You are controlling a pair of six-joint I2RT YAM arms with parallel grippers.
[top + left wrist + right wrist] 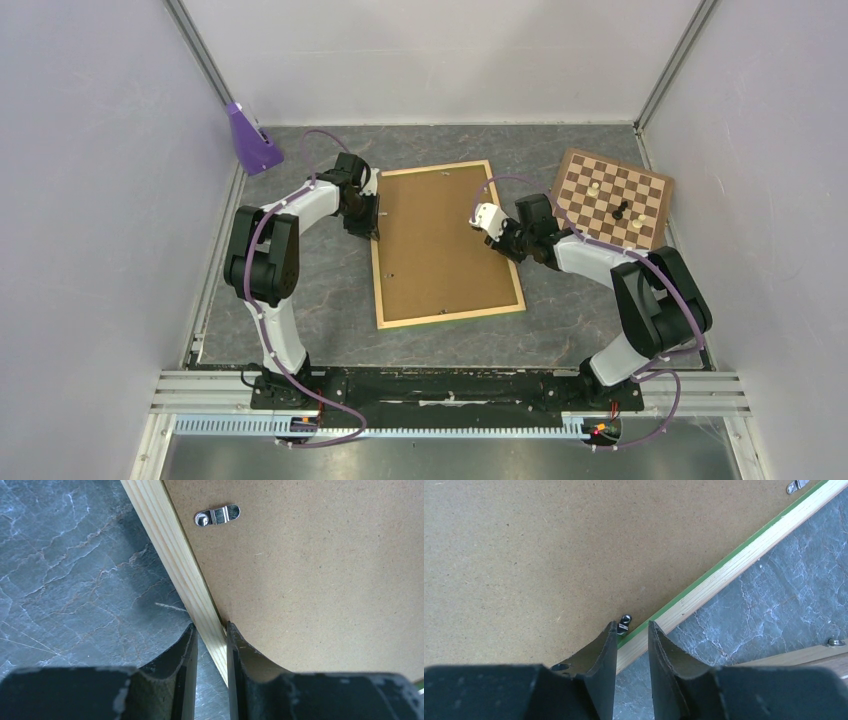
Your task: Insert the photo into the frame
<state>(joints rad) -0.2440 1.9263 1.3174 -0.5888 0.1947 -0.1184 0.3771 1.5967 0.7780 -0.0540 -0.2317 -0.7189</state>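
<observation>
One grey surface (300, 290), bearing one frame (167, 555) flat in the middle, pale back up, one brown hardboard panel (440, 240) lying within its rails. One chessboard (612, 198) far right, one purple block (250, 140) far left. Two tools: left tool (211, 627) clamped on the left rail; right tool (631, 625) astride the right rail, fingers slightly apart, grip impossible to tell. Metal clips on the panel: two clips (216, 515) by the left rail, two more by the right, one each by the far and near rails.

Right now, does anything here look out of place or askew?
The pale wooden rectangular picture frame lies back up, askew on the grey marbled table. The brown-and-cream square chessboard at far right is also turned crooked.
</observation>
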